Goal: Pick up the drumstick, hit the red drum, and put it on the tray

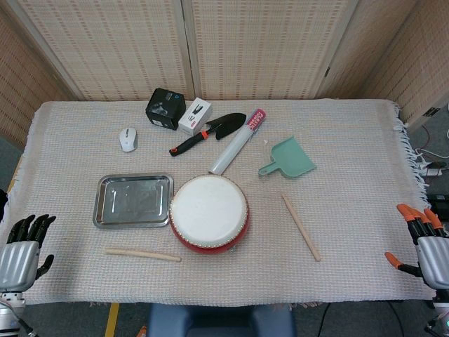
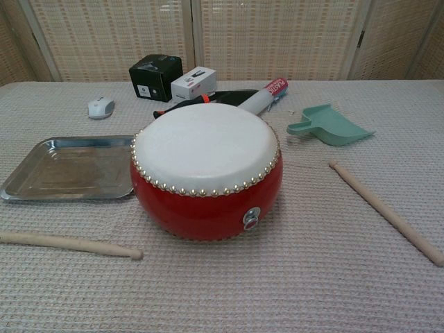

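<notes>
left hand (image 1: 21, 249) sits over the table's left end, fingers apart and holding nothing. next over is the tray (image 1: 105, 214), bare metal, with one drumstick (image 1: 143, 254) lying flat on the cloth just in front of it, nearly parallel to the table edge. the red drum (image 1: 209, 212) is right beside the tray, touching or nearly so, skin facing up. right of the drum there's a second stick (image 1: 301, 227) lying at an angle, near but apart from it, and the right hand (image 1: 421, 242) waits over the right edge, fingers spread and empty too. nothing's picked up yet, so the step is the grab. i'd guess the left stick is the easier one since it's close to the tray for the drop later; come down over its middle, and wrap it firmly so it doesn't roll on the weave. hard to see: both hands are cut off at the frame edges in the head view and don't show in the chest view at all.
</notes>
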Robot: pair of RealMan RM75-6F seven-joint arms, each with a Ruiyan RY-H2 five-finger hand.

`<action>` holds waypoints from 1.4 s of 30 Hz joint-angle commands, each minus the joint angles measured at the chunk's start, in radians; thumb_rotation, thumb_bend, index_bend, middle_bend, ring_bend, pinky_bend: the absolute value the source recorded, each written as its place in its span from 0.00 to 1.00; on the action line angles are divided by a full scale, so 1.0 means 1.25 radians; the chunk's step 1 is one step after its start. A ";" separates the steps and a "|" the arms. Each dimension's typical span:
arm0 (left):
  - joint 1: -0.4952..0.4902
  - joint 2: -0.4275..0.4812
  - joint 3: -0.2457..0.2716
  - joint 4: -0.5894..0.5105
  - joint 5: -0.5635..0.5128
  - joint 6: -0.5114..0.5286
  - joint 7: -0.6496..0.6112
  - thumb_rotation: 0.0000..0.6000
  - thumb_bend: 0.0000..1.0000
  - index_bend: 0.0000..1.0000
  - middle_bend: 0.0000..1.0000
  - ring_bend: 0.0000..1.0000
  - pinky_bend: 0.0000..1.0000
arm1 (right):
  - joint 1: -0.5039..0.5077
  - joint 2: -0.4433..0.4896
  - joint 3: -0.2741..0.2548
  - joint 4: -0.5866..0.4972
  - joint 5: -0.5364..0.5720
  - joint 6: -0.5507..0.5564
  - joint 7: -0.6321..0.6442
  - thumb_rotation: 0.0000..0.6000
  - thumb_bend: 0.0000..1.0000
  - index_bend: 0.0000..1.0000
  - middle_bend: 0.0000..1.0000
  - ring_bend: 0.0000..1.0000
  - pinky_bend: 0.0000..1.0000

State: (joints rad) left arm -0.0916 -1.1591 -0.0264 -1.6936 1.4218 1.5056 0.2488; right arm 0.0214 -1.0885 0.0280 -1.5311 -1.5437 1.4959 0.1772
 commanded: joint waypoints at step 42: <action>-0.217 -0.219 -0.003 0.001 -0.043 -0.352 0.003 1.00 0.36 0.38 0.19 0.11 0.09 | -0.016 0.019 -0.009 -0.006 -0.040 0.057 0.017 1.00 0.18 0.06 0.07 0.00 0.05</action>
State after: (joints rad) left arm -0.3576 -1.4237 -0.0312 -1.6932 1.3751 1.0681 0.2429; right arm 0.0018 -1.0649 0.0165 -1.5390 -1.5935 1.5669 0.1986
